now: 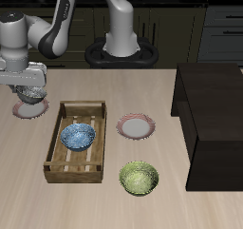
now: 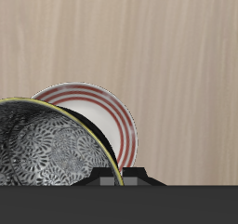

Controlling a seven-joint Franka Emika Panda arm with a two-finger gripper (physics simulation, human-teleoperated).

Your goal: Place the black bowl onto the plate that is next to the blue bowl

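Observation:
My gripper (image 1: 31,92) is near the table's edge, far from the dark box, and is shut on the rim of the black bowl (image 1: 32,99). It holds the bowl just above one red-rimmed plate (image 1: 23,110). In the wrist view the bowl's speckled silvery inside (image 2: 48,149) is close up, with that plate (image 2: 104,116) partly covered beneath it. The blue bowl (image 1: 78,136) sits inside a wooden tray (image 1: 59,126). The other red-rimmed plate (image 1: 136,127) lies on the table right beside that tray and is bare.
A yellow-green bowl (image 1: 140,179) stands near the table's front edge, in front of the bare plate. A large dark box (image 1: 214,119) stands on the right side of the table. The robot's base (image 1: 121,47) stands at the back.

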